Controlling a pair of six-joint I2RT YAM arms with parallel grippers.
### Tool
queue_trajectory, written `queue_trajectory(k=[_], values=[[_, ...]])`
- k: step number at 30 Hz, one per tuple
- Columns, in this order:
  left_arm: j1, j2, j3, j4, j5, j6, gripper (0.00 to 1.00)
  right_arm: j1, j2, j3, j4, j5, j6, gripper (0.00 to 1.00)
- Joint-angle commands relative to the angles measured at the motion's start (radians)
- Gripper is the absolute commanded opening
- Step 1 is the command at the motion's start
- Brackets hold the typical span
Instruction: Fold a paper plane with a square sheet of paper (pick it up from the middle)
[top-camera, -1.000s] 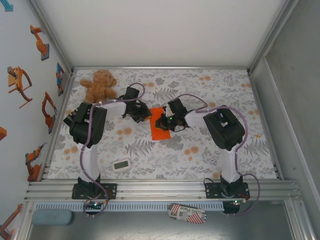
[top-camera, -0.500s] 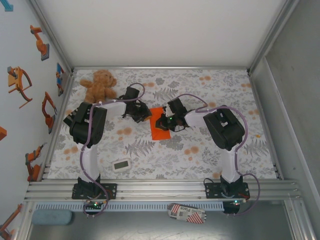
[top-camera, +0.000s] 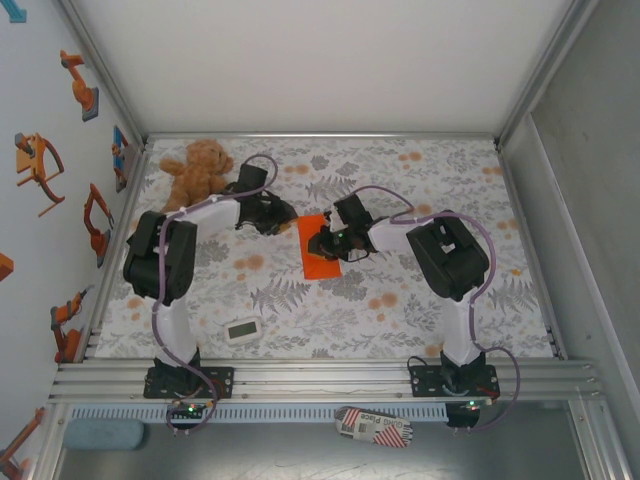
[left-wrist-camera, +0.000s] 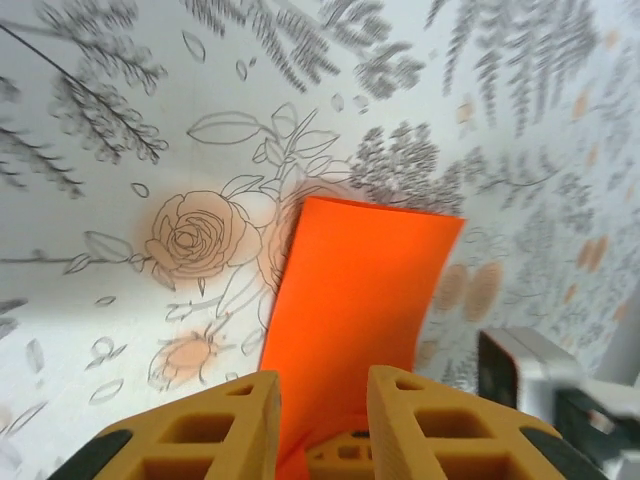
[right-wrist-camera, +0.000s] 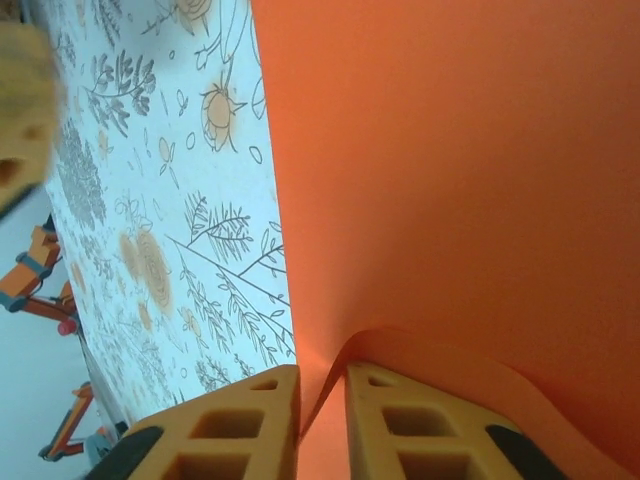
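The orange sheet of paper (top-camera: 318, 260) lies in the middle of the floral table (top-camera: 420, 300), folded into a narrower rectangle. My right gripper (top-camera: 323, 243) is over its right side and is slightly open, with a raised fold of the paper (right-wrist-camera: 450, 180) loose between the two fingers (right-wrist-camera: 322, 385). My left gripper (top-camera: 284, 216) sits at the paper's upper left edge. In the left wrist view its fingers (left-wrist-camera: 323, 388) stand open, and the curved paper (left-wrist-camera: 360, 280) runs up between them without being squeezed.
A brown teddy bear (top-camera: 200, 168) sits at the back left, close to the left arm. A small white timer (top-camera: 241, 329) lies near the front edge. The enclosure walls ring the table. Part of the right gripper body (left-wrist-camera: 540, 370) shows beside the paper.
The left arm has risen a little, opening its gripper. The right gripper has opened a little in the same place.
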Motion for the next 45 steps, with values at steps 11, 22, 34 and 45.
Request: queue_trajectory(k=[11, 22, 34, 45], values=[[0.02, -0.283, -0.22, -0.038, -0.081, -0.031, 0.42, 0.006, 0.02, 0.004, -0.029, 0.049, -0.002, 0.38], [-0.094, -0.3, -0.269, -0.024, -0.06, -0.061, 0.28, 0.006, 0.024, 0.009, -0.106, 0.103, -0.035, 0.16], [-0.193, -0.188, -0.237, 0.041, -0.009, -0.091, 0.09, 0.006, 0.034, 0.023, -0.156, 0.129, -0.051, 0.0], [-0.225, -0.121, -0.219, 0.054, 0.018, -0.087, 0.02, 0.006, 0.04, 0.026, -0.172, 0.138, -0.05, 0.0]])
